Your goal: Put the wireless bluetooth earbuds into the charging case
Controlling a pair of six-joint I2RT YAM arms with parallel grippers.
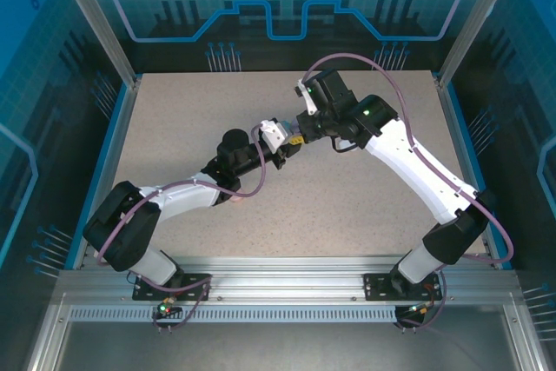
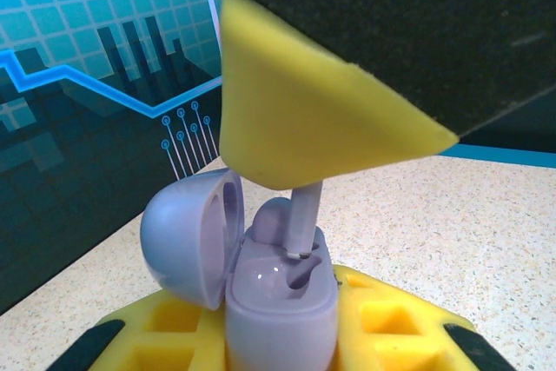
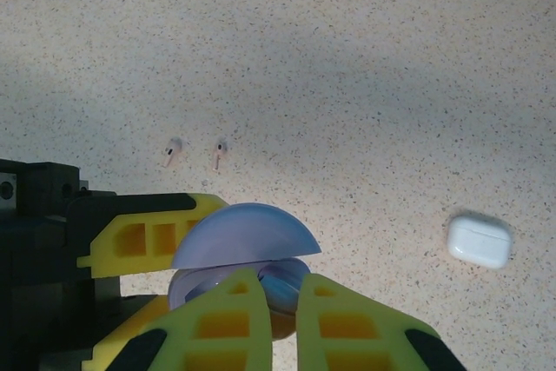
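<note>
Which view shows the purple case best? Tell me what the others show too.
Left wrist: the case stands close up, lid open, an earbud stem entering its slot. Right wrist shows mainly its lid from above, the body hidden behind yellow fingers. Top external: too small to tell.

1. Table (image 1: 182, 119): flat top, speckled beige, w/ blue edging on L & R sides.
2. White case (image 3: 479, 241): lies flat on the tabletop, lid shut, nothing touching it.
3. Earbud A (image 3: 219, 154): tiny, pale, on the tabletop well apart from the white case, to its left & farther up in the R wrist view.
4. Earbud B (image 3: 172, 152): same look, just beside earbud A on the side away from the white case. Not touching it.
</note>
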